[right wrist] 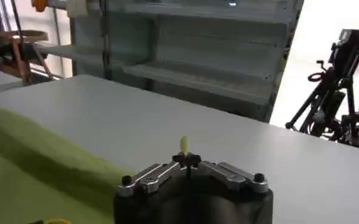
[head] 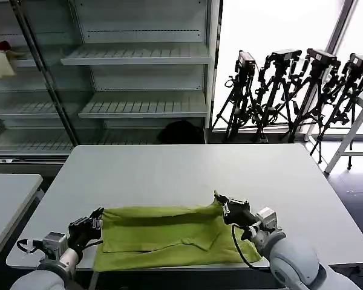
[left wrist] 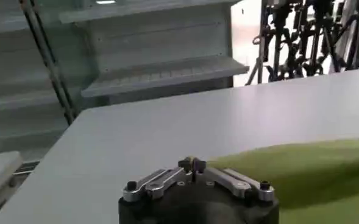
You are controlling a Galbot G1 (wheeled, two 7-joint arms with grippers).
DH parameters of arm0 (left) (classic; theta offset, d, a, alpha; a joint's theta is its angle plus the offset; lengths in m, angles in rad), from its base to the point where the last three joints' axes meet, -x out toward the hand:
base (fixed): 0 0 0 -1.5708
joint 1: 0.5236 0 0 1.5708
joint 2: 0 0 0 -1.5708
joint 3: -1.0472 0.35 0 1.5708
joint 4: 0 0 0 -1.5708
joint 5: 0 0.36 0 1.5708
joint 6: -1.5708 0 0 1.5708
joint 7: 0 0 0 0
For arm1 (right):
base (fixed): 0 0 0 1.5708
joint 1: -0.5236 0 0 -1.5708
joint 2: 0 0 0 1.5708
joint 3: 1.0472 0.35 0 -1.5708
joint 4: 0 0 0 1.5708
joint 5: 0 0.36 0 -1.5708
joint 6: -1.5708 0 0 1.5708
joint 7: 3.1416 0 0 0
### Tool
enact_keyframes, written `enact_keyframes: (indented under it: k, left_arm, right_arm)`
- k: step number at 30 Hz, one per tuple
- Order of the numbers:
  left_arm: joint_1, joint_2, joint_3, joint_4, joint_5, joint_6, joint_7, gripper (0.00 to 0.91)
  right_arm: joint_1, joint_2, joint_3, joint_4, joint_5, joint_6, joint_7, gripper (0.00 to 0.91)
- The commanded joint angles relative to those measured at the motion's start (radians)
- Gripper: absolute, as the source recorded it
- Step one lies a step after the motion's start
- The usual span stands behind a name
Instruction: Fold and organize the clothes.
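The left pincer (head: pixel 98 215) pinched the T-shirt (head: pixel 169 235) at its left far corner while the right pincer (head: pixel 221 201) pinched its right far corner. The lime-green shirt lay spread along the white counter's (head: pixel 181 166) near edge.

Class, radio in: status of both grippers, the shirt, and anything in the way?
Left gripper shut on T-shirt left edge. Right gripper shut on its right far corner. T-shirt partly folded near table front edge. No obstruction on the shirt.

T-shirt (head: pixel 169 235): soft matt cloth (lightly creased)
Table (head: pixel 181 166): smooth, matt
Gripper fingers (left wrist: pixel 161 181): metal with black tips
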Motion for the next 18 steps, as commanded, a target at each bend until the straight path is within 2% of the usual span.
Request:
enact_keyframes:
  k: [1, 18]
  left_arm:
    - [0.081, 0.0, -0.022, -0.046, 0.064, -0.001, 0.007, 0.0]
    - [0.084, -0.017, 0.017, -0.018, 0.139, -0.002, 0.033, 0.0]
  right_arm:
    - [-0.175, -0.056, 0.085, 0.086, -0.023, 0.034, -0.014, 0.0]
    - [-0.331, -0.051, 0.157, 0.128, -0.048, 0.052, -0.014, 0.0]
